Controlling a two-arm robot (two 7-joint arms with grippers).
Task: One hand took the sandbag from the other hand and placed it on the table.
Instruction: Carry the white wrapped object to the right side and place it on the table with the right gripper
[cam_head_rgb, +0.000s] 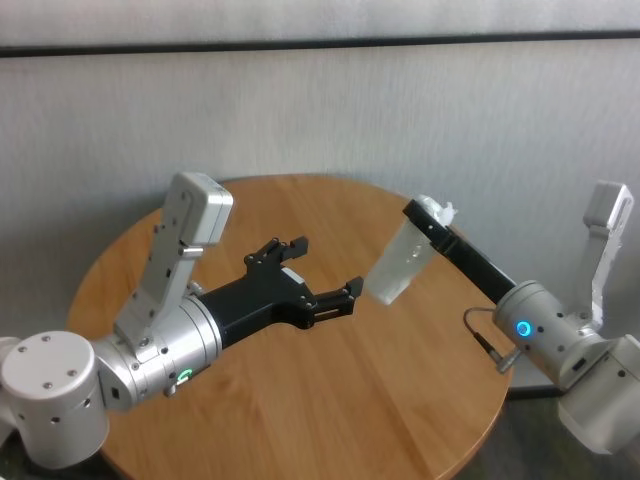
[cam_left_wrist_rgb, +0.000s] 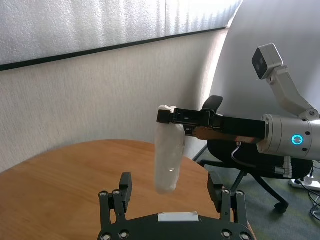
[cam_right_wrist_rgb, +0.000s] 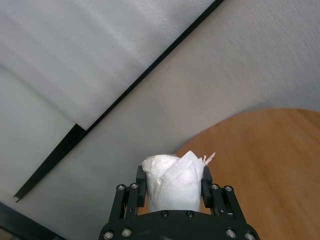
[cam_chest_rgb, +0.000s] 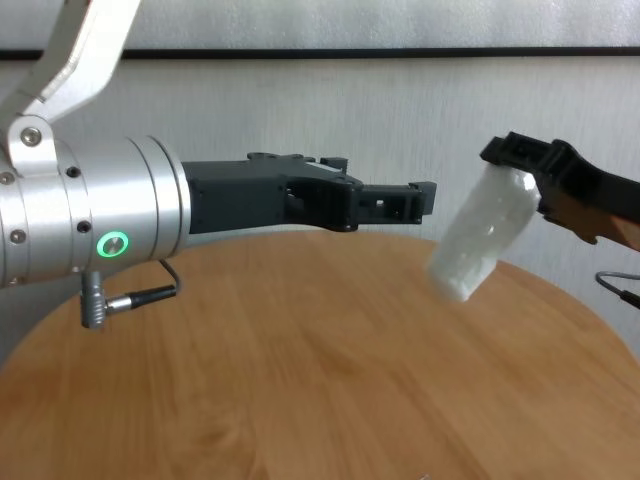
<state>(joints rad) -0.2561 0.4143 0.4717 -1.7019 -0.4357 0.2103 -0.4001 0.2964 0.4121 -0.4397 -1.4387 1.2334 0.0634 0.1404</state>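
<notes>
Pale grey wall panels stand behind the round wooden table (cam_head_rgb: 300, 400), and both arms reach in over it. The right gripper (cam_head_rgb: 428, 222), the one with the blue ring light, is clamped on the top end of the sandbag (cam_head_rgb: 398, 265), which hangs below the jaws in the air, tilted, clear of the wood and above the table's right part. The left gripper (cam_head_rgb: 315, 275), with the green ring, is stretched out level toward the bag with its jaws wide apart and nothing between them; a clear gap lies between its fingertips and the bag. By this look the handover is done and the placing step is in hand. Next, the right arm needs to lower the bag until it rests on the wood, then let go; the left arm should stay out of that path.
</notes>
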